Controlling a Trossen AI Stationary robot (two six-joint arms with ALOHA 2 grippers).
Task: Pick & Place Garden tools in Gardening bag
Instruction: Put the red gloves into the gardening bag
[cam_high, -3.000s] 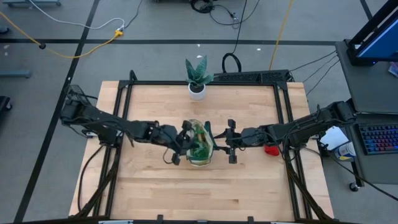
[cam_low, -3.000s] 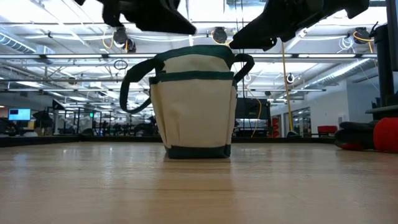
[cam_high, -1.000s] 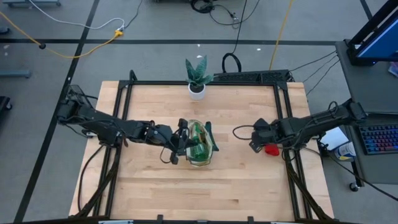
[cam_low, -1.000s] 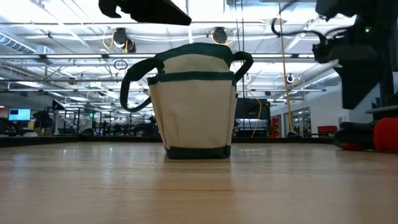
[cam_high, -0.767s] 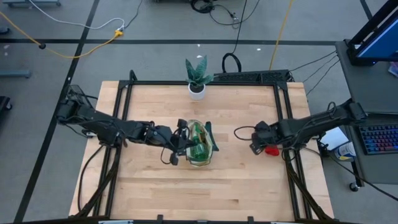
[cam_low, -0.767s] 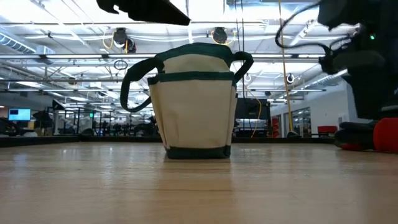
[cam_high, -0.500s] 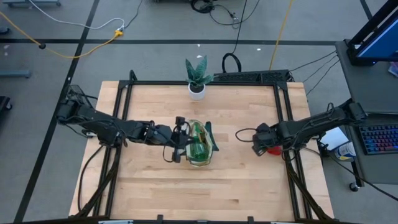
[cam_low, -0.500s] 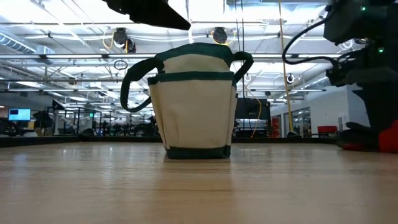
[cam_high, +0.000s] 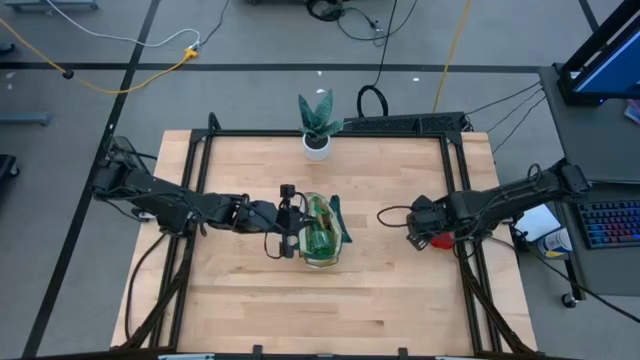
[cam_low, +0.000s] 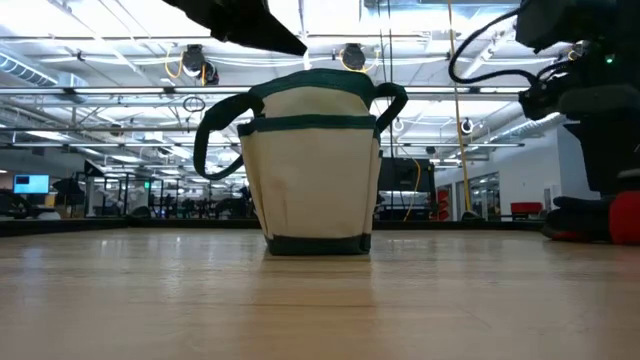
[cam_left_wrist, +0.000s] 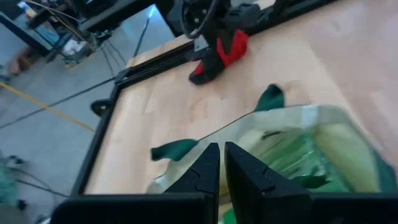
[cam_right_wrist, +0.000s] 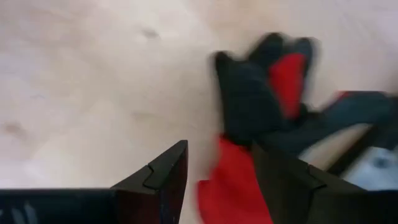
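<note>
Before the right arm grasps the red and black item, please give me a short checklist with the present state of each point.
1. Right gripper open: ok.
2. Red and black item lies ahead of the right gripper, not yet between its fingers: ok.
3. Gardening bag upright, mouth open: ok.
4. Left gripper at the bag's rim, fingers nearly together: ok.
5. Path from the item to the bag over bare table: ok.
6. Room left inside the bag: cannot tell.

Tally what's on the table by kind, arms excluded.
Gardening bag: 1, green items visible inside, too cluttered to count
Red-and-black item: 1, at the right edge under the right tool
Potted plant: 1
Total: 3
</note>
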